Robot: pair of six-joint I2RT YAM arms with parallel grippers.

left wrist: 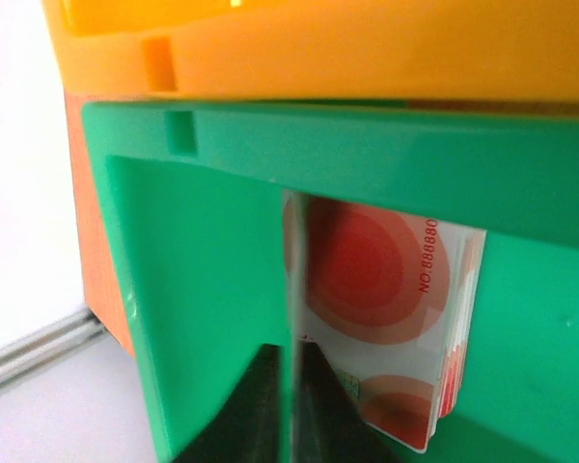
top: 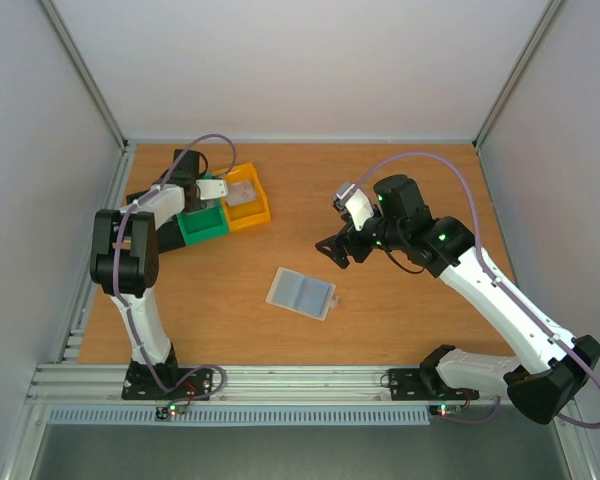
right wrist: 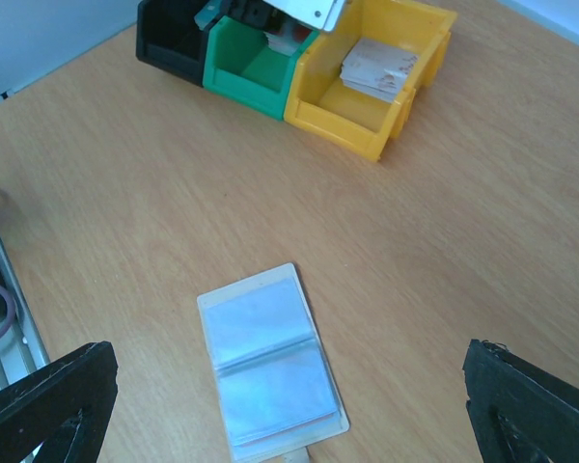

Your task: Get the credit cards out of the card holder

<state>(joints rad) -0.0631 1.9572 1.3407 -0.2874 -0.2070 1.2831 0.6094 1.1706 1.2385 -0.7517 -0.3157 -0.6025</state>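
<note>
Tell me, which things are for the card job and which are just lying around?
For the job: card holder; thin credit card, pinched by the left end effector; black bin; green bin; yellow bin.
Just lying around: nothing.

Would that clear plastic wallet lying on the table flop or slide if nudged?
The card holder looks thin and translucent, so it is probably light and would bend at its middle fold. Lying flat on the smooth table, it would likely slide rather than tip.
</note>
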